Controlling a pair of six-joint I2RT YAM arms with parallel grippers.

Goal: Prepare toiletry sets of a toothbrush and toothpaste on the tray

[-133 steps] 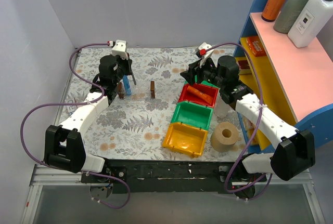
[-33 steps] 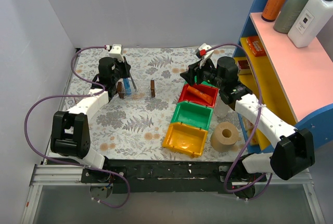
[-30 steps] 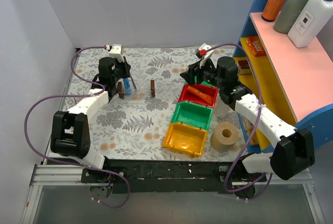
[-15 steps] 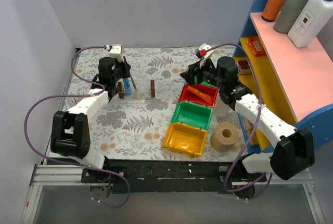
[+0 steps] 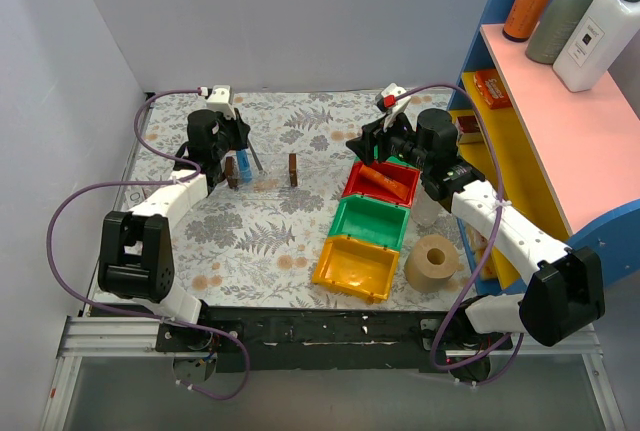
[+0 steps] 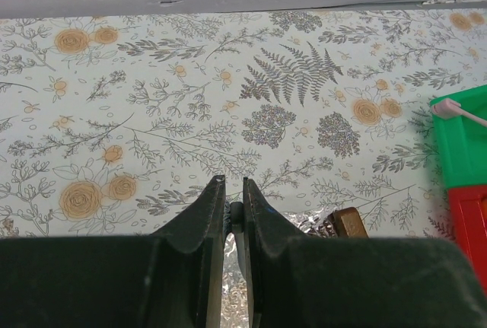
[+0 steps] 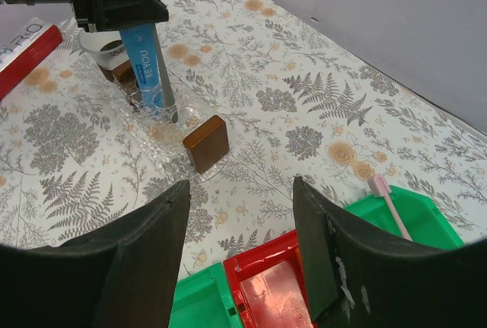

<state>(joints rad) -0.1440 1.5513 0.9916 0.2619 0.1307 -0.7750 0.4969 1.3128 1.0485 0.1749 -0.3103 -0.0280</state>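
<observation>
My left gripper (image 5: 236, 144) is shut on a grey toothbrush (image 5: 243, 164) and holds it upright, the dark lower end down at the clear tray (image 5: 262, 183), near the tray's left brown end piece (image 5: 232, 173). The right wrist view shows the toothpaste (image 7: 149, 69), the tray (image 7: 156, 132) and the right end piece (image 7: 207, 143). In the left wrist view my left gripper (image 6: 233, 185) pinches the toothbrush's thin handle. My right gripper (image 5: 375, 143) is open and empty above the red bin (image 5: 385, 183); it also shows in the right wrist view (image 7: 240, 183). A pink toothbrush (image 7: 388, 202) lies in a green bin (image 7: 422, 218).
A red, a green (image 5: 370, 221) and a yellow bin (image 5: 355, 269) stand in a row right of centre. A tape roll (image 5: 432, 263) sits by them. A shelf unit (image 5: 540, 141) with bottles stands at the right. A red box (image 7: 27, 50) lies left of the tray.
Since the oldest frame the left arm has changed posture and its gripper sits lower and slightly farther left with the toothbrush. Over the last second nothing has visibly moved.
</observation>
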